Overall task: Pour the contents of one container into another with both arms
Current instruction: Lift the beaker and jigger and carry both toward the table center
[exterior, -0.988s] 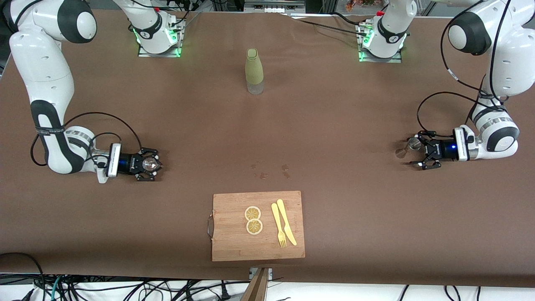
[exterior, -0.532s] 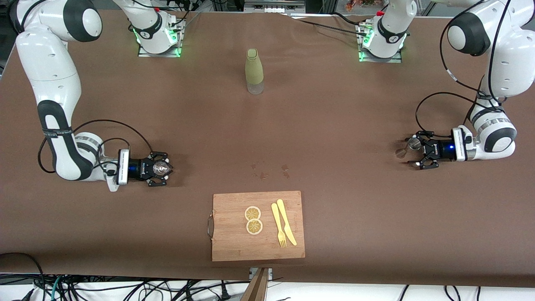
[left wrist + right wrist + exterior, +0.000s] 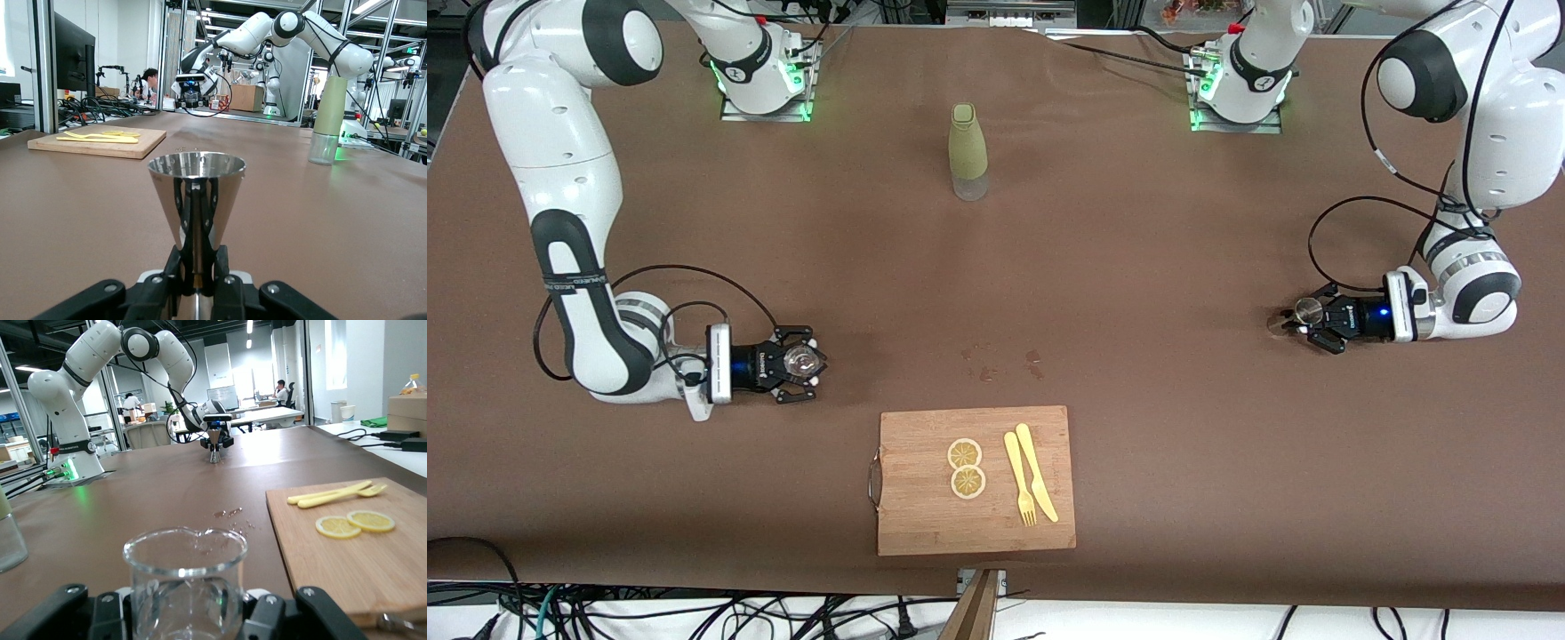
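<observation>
The clear glass cup [image 3: 803, 359] is upright in my right gripper [image 3: 810, 365], low over the brown cloth toward the right arm's end. In the right wrist view the glass [image 3: 185, 583] fills the space between the black fingers [image 3: 110, 613], which are shut on it. The silver jigger [image 3: 1307, 310] is toward the left arm's end, with my left gripper [image 3: 1308, 322] shut on it. The left wrist view shows the jigger [image 3: 196, 190] mouth up, pinched at its narrow waist by the fingers [image 3: 177, 261]. The left gripper with the jigger [image 3: 215, 447] also shows small in the right wrist view.
A tall olive-green bottle [image 3: 967, 151] stands between the two bases. A wooden cutting board [image 3: 925, 520] lies near the front camera, carrying two lemon slices [image 3: 966, 468] and a yellow fork and knife [image 3: 1030, 484]. Wet spots [image 3: 996, 364] mark the cloth above the board.
My right arm has carried the glass toward the middle of the table. My left gripper's fingers, spread wide before, have shut on the jigger's waist.
</observation>
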`<state>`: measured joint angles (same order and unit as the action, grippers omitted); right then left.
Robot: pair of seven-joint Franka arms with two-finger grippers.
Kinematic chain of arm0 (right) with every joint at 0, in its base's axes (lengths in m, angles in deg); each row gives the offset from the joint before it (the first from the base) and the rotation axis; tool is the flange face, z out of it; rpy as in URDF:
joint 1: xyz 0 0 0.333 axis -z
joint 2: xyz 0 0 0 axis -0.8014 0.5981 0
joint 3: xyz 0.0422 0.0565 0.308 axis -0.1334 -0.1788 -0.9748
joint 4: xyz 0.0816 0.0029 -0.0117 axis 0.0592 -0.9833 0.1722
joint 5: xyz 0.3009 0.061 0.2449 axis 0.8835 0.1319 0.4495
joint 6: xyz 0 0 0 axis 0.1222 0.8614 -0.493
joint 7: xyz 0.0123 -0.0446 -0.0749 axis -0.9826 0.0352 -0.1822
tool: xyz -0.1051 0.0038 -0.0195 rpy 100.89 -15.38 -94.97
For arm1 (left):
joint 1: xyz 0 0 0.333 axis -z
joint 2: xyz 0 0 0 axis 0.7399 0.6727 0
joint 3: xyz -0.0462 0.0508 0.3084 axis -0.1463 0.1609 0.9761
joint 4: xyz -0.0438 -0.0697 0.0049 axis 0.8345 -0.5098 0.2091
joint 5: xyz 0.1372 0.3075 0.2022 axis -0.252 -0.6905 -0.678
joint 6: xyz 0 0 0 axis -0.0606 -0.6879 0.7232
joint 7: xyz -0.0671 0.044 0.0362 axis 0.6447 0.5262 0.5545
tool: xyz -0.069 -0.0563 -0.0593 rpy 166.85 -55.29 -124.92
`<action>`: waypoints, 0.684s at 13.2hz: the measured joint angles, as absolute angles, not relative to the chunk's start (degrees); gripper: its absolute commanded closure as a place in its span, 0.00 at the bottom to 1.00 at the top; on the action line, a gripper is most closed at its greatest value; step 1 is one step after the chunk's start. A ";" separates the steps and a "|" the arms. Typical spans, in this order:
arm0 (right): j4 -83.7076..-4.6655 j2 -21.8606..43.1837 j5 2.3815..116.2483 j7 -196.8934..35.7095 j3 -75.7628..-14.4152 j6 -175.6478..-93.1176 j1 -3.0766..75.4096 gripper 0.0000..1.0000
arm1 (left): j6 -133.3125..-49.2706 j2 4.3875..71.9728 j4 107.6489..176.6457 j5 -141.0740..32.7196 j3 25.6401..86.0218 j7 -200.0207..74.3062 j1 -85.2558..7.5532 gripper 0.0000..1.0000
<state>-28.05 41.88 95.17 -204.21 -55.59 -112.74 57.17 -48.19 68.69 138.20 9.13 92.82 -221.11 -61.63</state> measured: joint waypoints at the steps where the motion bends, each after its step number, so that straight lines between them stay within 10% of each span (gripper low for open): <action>1: -26.79 41.72 95.17 -202.88 -55.66 -112.78 56.39 1.00 | -48.19 68.69 138.20 9.13 92.82 -221.11 -61.63 1.00; 9: -21.06 37.41 87.05 -186.10 -55.84 -112.39 51.65 1.00 | -48.28 68.71 138.08 15.61 91.77 -220.17 -54.18 1.00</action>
